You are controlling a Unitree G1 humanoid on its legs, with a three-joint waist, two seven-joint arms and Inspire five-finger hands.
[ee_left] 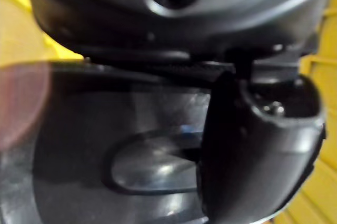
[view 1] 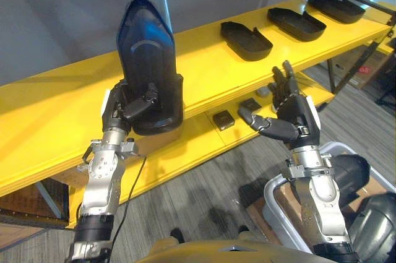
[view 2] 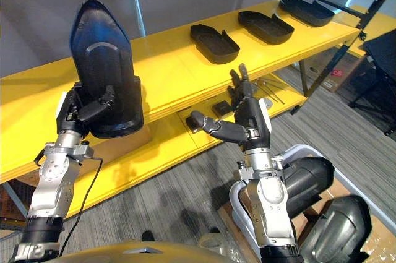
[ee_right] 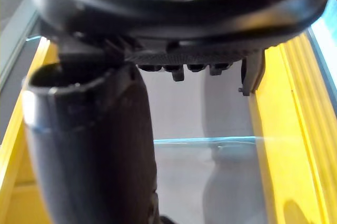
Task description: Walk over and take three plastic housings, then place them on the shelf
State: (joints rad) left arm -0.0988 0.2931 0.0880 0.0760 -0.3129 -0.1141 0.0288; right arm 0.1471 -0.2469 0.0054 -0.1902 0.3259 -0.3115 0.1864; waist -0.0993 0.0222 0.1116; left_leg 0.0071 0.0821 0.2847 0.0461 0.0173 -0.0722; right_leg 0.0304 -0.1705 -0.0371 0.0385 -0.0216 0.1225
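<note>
Glossy yellow boards make up the shelf (view 1: pixel 55 108), an upper level and a lower level (view 1: pixel 185 142) running off to our right before a plain grey wall (view 1: pixel 62 9), with ribbed grey carpet (view 1: pixel 204 189) beneath.

Our left hand (view 1: pixel 127 107) holds a black plastic housing (view 1: pixel 145 34) upright, pointed tip up and wide squared end down, its fingers and thumb clamped round that lower end. The base sits at the upper board's front edge, and we cannot tell whether it touches. The shell is smooth and faintly shiny, shaped like an iron's sole (a raised arch shows on its face).

Three others lie flat on the upper board, hollow side up, in a row well to the right: the nearest housing (view 1: pixel 246 40), the middle housing (view 1: pixel 296 23) and the farthest housing (view 1: pixel 336 8).

Our right hand (view 1: pixel 297 114) stands upright in front of the shelf, holding nothing, with fingers straight and apart and the thumb out sideways. Small dark blocks (view 1: pixel 223 119) rest on the lower level.

From the left wrist view we gain the left thumb (ee_left: pixel 253 150) pressed on the housing's glossy skin beside an oval recess (ee_left: pixel 152 168). The right eye view gives more of the grey-rimmed bin (view 2: pixel 233 204) by the right arm, with rounded dark housings (view 2: pixel 306 179) inside.
</note>
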